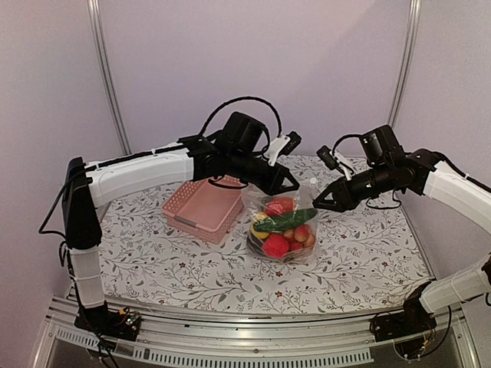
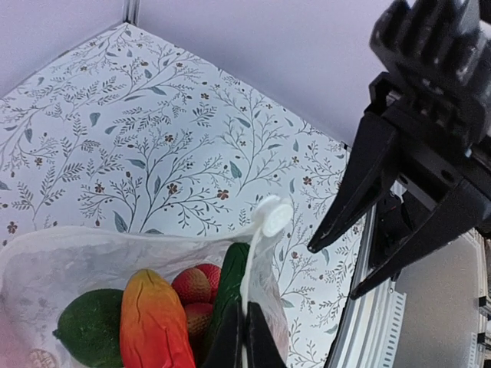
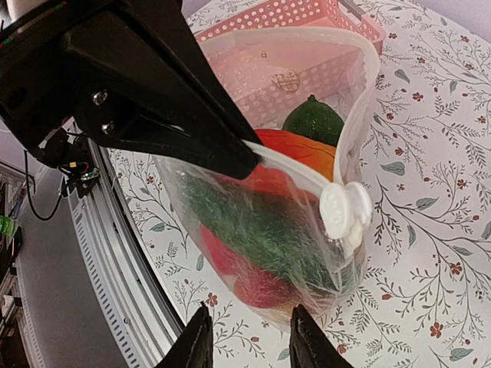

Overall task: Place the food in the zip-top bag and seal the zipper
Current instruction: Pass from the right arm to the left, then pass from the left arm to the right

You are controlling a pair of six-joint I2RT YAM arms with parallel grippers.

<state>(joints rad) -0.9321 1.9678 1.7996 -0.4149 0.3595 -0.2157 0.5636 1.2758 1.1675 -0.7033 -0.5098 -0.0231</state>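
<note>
Right hand (image 3: 249,341) hangs open, gripping nothing, just short of the bag (image 3: 367,84). Left hand (image 2: 242,337) is pinched tight on its zipper (image 2: 247,276). Bag stands on the tabletop (image 1: 360,253), mouth gaping wide, food (image 1: 278,244) inside, beside a pink basket (image 1: 201,207).

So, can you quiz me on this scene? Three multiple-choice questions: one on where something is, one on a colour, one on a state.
1. The slotted basket is: A blue; B pink; C green.
2. The food sits: A in the basket; B in the zip-top bag; C lying loose.
3. The right gripper is: A open, holding nothing; B shut on the bag; C shut on the basket.
Answers: 1 B, its walls show pink from above. 2 B, the toy pieces show through the clear plastic. 3 A, its fingers stand apart, short of the bag.
</note>
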